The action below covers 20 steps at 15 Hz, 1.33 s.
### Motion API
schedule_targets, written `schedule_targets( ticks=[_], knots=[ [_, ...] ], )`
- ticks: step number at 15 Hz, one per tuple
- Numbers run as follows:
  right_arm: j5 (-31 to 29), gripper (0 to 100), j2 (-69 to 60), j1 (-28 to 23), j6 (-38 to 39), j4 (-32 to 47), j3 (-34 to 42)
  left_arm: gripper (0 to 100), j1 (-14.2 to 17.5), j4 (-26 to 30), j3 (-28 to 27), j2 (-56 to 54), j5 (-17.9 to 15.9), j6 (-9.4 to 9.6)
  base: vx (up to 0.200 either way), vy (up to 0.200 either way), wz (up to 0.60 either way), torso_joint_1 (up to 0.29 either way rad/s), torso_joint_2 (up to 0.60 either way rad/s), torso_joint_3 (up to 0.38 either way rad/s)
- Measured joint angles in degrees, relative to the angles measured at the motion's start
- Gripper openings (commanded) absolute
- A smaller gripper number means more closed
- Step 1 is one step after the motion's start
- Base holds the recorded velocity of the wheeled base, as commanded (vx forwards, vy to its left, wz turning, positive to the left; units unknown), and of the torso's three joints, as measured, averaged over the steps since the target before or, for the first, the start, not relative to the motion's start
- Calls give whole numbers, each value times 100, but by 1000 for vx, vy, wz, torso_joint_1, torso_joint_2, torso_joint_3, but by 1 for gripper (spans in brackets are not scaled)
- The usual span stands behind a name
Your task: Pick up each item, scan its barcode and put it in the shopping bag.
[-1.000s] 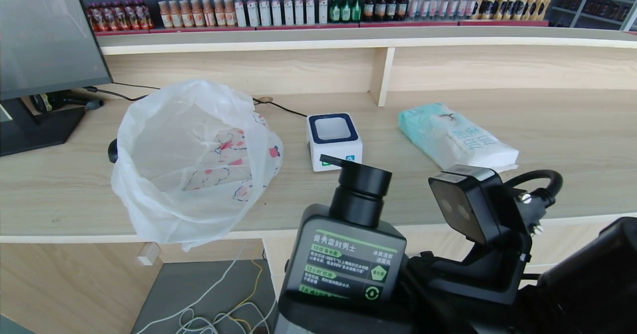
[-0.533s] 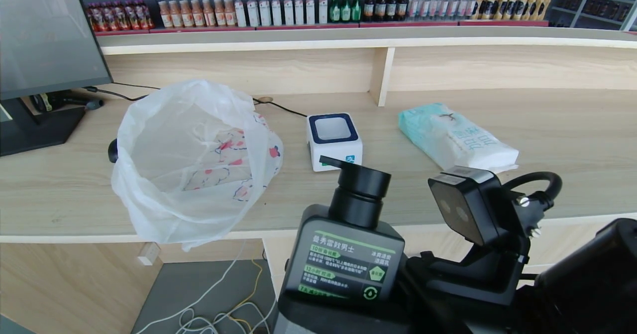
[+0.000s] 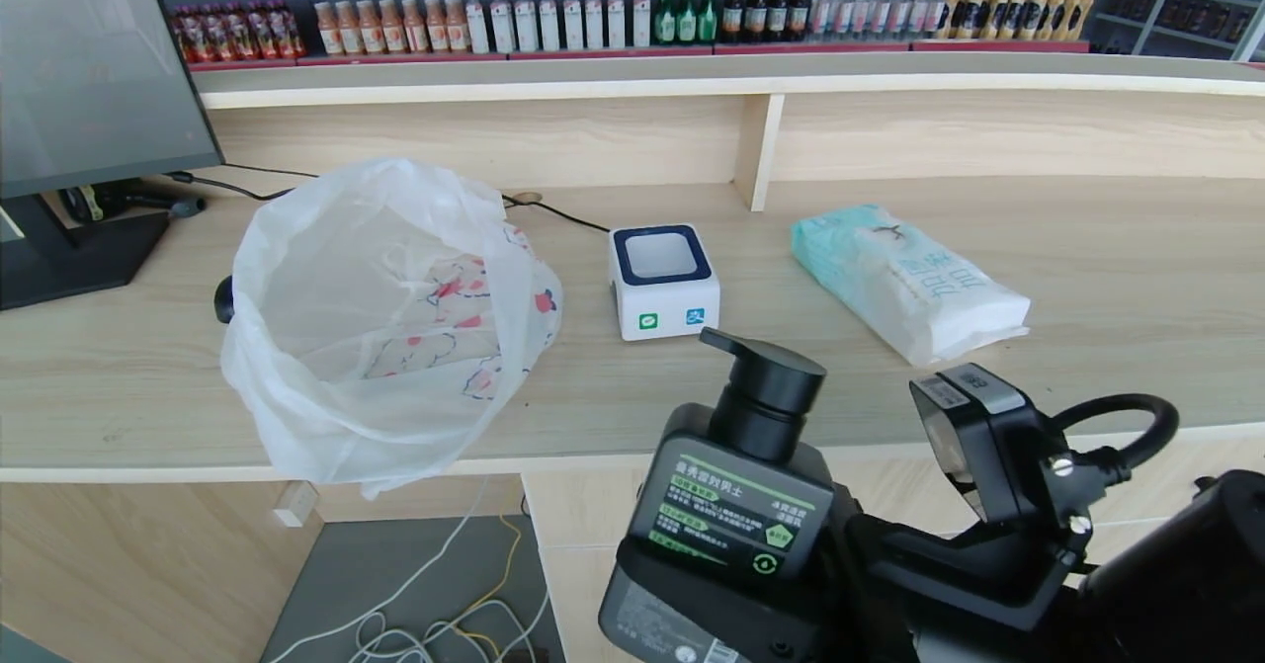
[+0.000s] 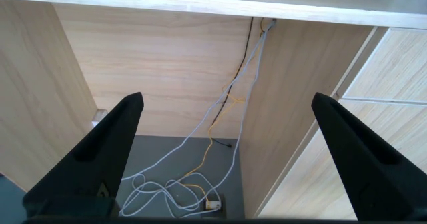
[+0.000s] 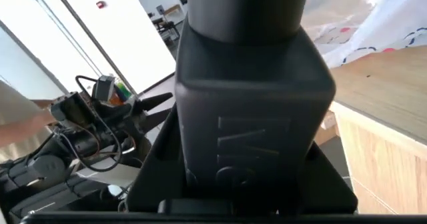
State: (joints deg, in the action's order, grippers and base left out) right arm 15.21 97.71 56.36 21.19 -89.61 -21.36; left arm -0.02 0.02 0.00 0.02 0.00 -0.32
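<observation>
Well, wood counter [image 3: 1087,248] w/ shelves [image 3: 632,50] behind; right pincer [image 3: 840,574] clamps bottle [image 3: 731,505], left pincer [image 4: 227,101] apart.

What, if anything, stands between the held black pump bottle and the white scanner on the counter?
Nothing visible. Bare counter lies between the black pump bottle and the scanner; the shopping bag sits off to the left, the tissue pack to the right.
</observation>
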Motion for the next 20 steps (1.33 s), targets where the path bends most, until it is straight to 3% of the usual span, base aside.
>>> schedule_targets(
  ticks=[2, 5, 13, 20],
  knots=[
    [-602, 0, -18, -85, -168, -22, 24, 100, 2, -2, 0, 0, 0, 0, 0, 0, 0, 0, 0, 0],
    [-945, 0, -63, -306, -680, -38, 85, 100, 2, -2, 0, 0, 0, 0, 0, 0, 0, 0, 0, 0],
    [-1371, 0, -774, -2185, -2414, -33, 623, 100, 2, -2, 0, 0, -2, 7, 0, 0, 0, 0, 0, 0],
    [-2904, 0, -881, -2453, -3087, -35, 282, 100, -2, -2, 0, 0, -2, 0, 0, 0, 0, 0, 0, 0]
  ],
)
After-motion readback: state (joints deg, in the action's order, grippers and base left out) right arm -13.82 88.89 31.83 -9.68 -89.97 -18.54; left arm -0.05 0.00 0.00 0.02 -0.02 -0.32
